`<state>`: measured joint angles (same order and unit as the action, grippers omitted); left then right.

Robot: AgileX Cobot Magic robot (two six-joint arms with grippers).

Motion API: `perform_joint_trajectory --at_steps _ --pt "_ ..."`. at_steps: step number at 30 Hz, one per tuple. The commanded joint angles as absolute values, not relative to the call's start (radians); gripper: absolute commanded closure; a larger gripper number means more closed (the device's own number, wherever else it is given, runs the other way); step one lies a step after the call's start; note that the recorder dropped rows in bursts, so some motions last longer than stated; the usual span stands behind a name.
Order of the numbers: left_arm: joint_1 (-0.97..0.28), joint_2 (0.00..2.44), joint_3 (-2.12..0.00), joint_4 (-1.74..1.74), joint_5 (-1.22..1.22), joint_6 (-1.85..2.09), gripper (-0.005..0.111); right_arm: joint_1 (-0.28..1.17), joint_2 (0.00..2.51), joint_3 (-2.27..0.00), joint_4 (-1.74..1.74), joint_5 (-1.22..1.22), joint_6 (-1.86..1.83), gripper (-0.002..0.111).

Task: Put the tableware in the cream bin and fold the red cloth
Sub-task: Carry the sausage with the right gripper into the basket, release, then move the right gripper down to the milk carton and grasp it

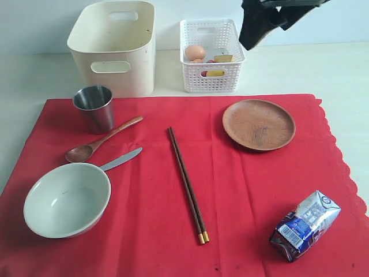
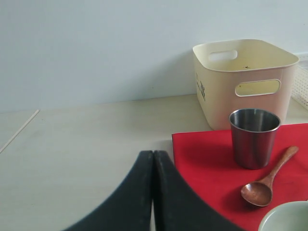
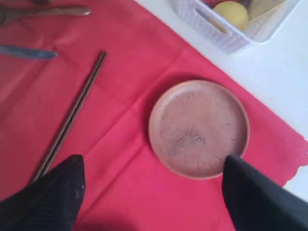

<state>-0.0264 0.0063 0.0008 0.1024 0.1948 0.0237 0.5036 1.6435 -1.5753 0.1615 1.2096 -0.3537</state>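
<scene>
Red cloth lay fully spread on the worktop with every piece of tableware on it and nothing visible in the cream bin, so the task looked barely begun. The step in hand seemed to be lifting the milk carton. The right gripper hung above the round wooden plate, jaws spread wide and empty, and the plate showed between its two fingers in the right wrist view. The plate sat well apart from the cream bin, beyond the white lattice basket that stood just beside the bin. Shallow and flat on soft fabric, the plate would probably be best taken later at its rim, with one finger outside the edge and one inside the dish. The grip should close firmly without pinching or dragging the cloth. A tug there could disturb the steel cup near the bin, and farther from it the wooden spoon, table knife, pale bowl and chopsticks. The carry would need to clear the basket and the bin's tall wall, with the plate let go low inside. The left gripper was closed on nothing, over bare worktop on the bin's side. The milk carton, farthest from the bin, seemed next to be picked up.
</scene>
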Motion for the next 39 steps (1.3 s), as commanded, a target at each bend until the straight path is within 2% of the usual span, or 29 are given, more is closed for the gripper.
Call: perform_joint_trajectory --at_steps 1,6,16,28,39 --pt "-0.032 0.000 0.000 0.097 0.194 0.023 0.106 0.501 1.504 -1.399 0.184 1.219 -0.484 0.033" --pt "-0.032 0.000 0.000 0.097 0.194 0.023 0.106 0.519 1.384 -1.199 0.183 1.217 -0.665 0.033" --pt "-0.032 0.000 0.000 0.097 0.194 0.023 0.106 0.699 1.359 -0.909 0.067 1.137 -0.845 0.033" --pt "-0.032 0.000 0.000 0.097 0.194 0.023 0.106 0.850 1.474 -0.778 -0.149 1.074 -0.771 0.033" --pt "-0.032 0.000 0.000 0.097 0.194 0.023 0.106 0.855 1.682 -0.776 -0.221 0.980 -0.731 0.033"
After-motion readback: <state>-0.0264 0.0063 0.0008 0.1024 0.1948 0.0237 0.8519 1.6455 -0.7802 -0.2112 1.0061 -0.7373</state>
